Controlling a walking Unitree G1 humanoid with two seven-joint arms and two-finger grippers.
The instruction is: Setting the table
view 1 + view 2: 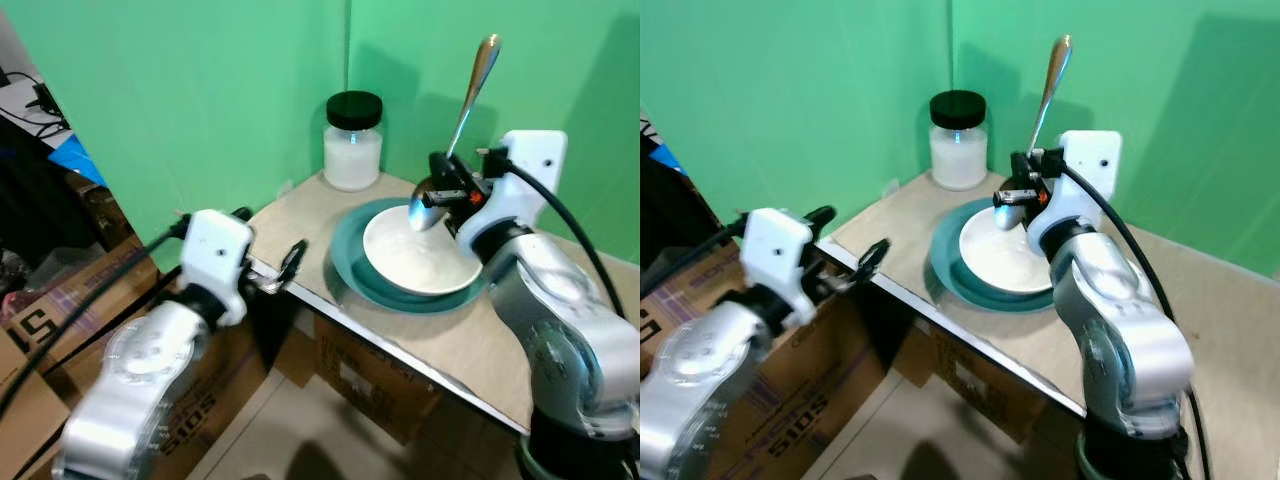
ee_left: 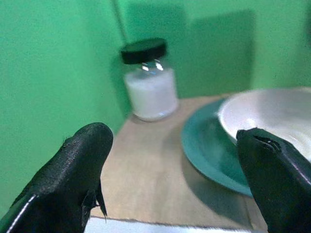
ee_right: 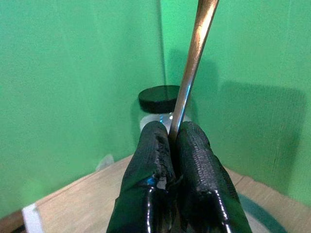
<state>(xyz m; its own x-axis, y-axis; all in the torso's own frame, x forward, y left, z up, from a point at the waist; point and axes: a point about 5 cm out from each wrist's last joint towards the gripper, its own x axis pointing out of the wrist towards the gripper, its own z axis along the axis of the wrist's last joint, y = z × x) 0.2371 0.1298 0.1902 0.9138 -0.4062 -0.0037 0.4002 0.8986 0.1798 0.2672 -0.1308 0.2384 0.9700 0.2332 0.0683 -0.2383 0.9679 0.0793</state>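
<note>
right wrist view shows my right gripper (image 3: 171, 145) clenched on the spoon (image 1: 468, 105), handle up, above the white bowl (image 1: 420, 258). i should lower slowly before releasing. my left gripper (image 1: 270, 255) waits open.

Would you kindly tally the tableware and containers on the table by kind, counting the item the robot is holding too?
Plates: 1, the teal plate
Bowls: 1, the white bowl on that plate
Spoons: 1, the spoon gripped by the right end effector over the bowl
Jars: 1, the black-lidded jar
Total: 4
</note>
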